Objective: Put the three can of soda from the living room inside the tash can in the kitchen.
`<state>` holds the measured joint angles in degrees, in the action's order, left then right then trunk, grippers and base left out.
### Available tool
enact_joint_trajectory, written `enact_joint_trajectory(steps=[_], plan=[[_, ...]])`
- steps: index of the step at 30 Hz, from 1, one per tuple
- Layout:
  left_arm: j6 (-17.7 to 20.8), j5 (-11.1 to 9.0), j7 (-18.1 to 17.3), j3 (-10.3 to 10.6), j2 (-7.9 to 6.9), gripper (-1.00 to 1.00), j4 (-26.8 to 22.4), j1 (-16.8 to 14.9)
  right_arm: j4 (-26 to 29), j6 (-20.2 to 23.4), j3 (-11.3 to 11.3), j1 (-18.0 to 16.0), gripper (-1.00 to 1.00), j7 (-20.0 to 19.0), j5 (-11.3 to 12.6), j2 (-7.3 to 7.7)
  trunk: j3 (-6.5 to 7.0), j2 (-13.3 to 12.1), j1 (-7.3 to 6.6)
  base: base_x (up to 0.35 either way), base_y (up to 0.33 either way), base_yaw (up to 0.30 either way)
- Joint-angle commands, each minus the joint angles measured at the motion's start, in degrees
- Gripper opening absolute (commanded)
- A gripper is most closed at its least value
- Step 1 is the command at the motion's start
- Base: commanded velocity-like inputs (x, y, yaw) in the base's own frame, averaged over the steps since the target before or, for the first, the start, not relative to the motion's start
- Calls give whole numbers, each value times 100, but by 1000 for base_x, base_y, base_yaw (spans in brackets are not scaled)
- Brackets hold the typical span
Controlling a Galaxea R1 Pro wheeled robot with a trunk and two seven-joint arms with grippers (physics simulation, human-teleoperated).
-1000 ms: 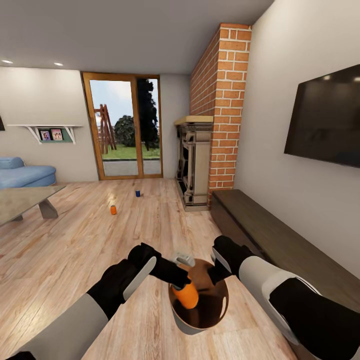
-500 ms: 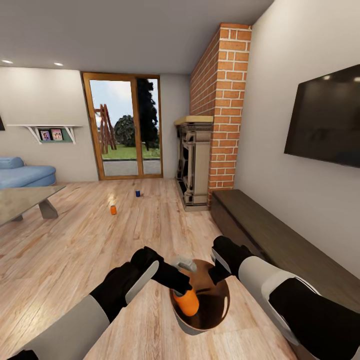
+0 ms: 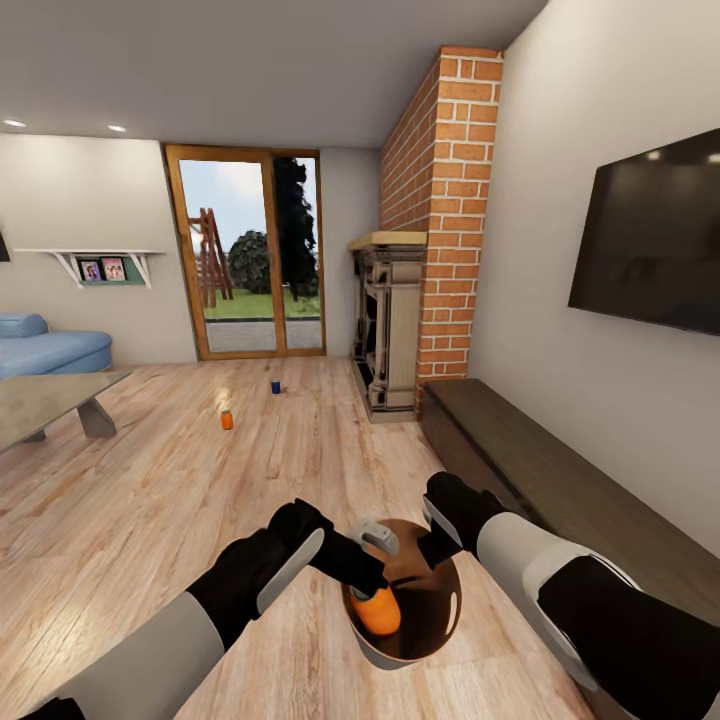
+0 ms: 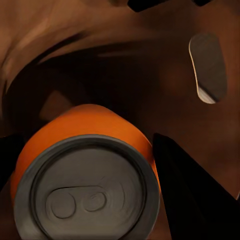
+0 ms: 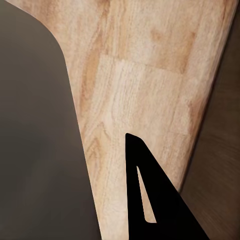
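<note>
— Progress so far?
— Lowering one orange can (image 3: pixel 377 608), gripped by the closed left gripper (image 3: pixel 368 583), into the brown bin (image 3: pixel 432 640).
— Right gripper (image 3: pixel 437 548)?
— Touching the bin's rim; cannot tell its opening.
— Remaining?
— Collecting another orange can (image 3: pixel 227 420) and the blue can (image 3: pixel 275 386), both standing far off on the wood floor (image 3: pixel 150 500).

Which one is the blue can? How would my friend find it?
Find the glass doors at the far end. On the floor before them stand two small cans. The blue can is nearer the doors; the other can is orange.
</note>
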<state>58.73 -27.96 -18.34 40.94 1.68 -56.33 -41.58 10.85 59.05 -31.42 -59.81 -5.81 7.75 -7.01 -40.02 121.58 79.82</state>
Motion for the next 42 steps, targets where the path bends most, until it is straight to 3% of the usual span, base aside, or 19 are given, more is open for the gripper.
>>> enact_joint_trajectory(steps=[1, 21, 27, 37, 42], plan=[[-26, 203, 16, 15, -2, -100, 107, 1, 5, 10, 102, -5, -100, -8, 324, -2, 1, 0, 0, 0, 0, 0], [-127, 207, 244, 190, 96, -100, 120, 3, 5, 20, 101, -5, -100, -17, 332, -110, 1, 0, 0, 0, 0, 0], [-191, 202, 465, 399, 118, -100, 122, 5, 10, 33, 101, -5, -100, -17, 333, -170, 1, 0, 0, 0, 0, 0], [-252, 196, 545, 446, 123, -100, 134, 5, 6, 44, 101, -5, -100, -17, 333, -194, 1, 0, 0, 0, 0, 0], [-341, 196, 549, 449, 143, -100, 384, 3, 5, 45, 101, -5, -100, -17, 333, -195, 1, 0, 0, 0, 0, 0]])
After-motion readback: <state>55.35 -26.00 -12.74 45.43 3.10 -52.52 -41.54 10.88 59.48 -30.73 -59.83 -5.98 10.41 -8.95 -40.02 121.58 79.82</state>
